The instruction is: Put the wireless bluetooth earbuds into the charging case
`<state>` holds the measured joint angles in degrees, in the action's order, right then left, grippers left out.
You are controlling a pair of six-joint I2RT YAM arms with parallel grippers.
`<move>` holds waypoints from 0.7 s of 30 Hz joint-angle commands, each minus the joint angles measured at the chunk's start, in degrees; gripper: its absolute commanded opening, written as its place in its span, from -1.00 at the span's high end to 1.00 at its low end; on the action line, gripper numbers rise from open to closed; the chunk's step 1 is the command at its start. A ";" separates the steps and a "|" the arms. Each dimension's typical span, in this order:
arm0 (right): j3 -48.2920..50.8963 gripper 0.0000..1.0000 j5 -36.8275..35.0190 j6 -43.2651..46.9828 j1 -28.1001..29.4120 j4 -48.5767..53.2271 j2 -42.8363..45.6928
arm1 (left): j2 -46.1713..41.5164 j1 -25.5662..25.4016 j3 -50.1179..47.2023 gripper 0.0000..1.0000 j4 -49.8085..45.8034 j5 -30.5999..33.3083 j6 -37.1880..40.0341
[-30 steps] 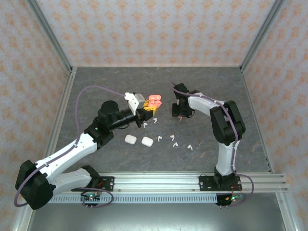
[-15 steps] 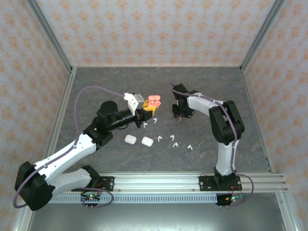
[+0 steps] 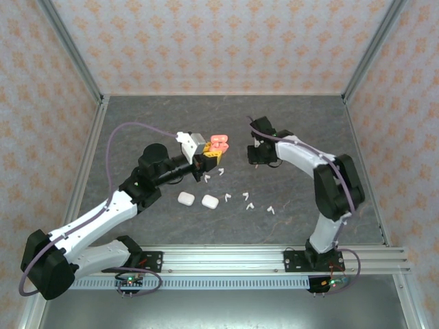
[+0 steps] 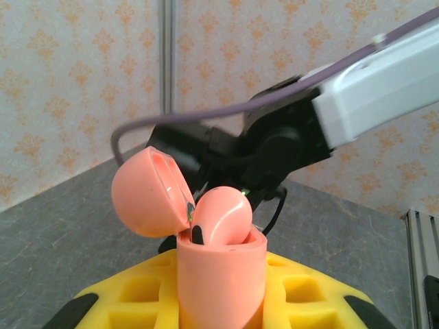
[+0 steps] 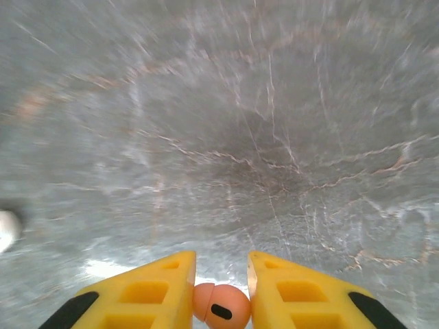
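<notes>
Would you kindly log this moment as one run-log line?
left gripper: shut on coral-pink charging case, lid open, docked earbud inside | right gripper: shut on coral-pink earbud | step: insertion pending

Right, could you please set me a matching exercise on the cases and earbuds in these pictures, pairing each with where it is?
Things: 1 pink case; 2 coral earbud; 3 white cases; 4 white earbuds.
Places: A scattered singly on the table; B gripped by the right gripper; C closed, side by side on the table; D lid open, in the left gripper.
Pairs: 1-D; 2-B; 3-C; 4-A.
</notes>
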<state>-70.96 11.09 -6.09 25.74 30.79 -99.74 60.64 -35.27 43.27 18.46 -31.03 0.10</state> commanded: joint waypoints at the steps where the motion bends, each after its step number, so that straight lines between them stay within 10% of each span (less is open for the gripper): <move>1: 2.31 0.51 0.59 1.74 0.51 -6.03 8.99 | 0.91 -0.42 0.01 1.00 3.84 0.53 -0.62; 21: 10.06 0.51 8.66 3.15 9.69 -30.88 39.15 | 6.33 -0.42 1.33 1.00 9.45 -1.24 -4.09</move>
<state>-59.96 20.62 -5.17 33.06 4.71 -60.86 66.87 -35.27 43.27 24.29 -31.09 -3.18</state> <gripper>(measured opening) 0.247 0.209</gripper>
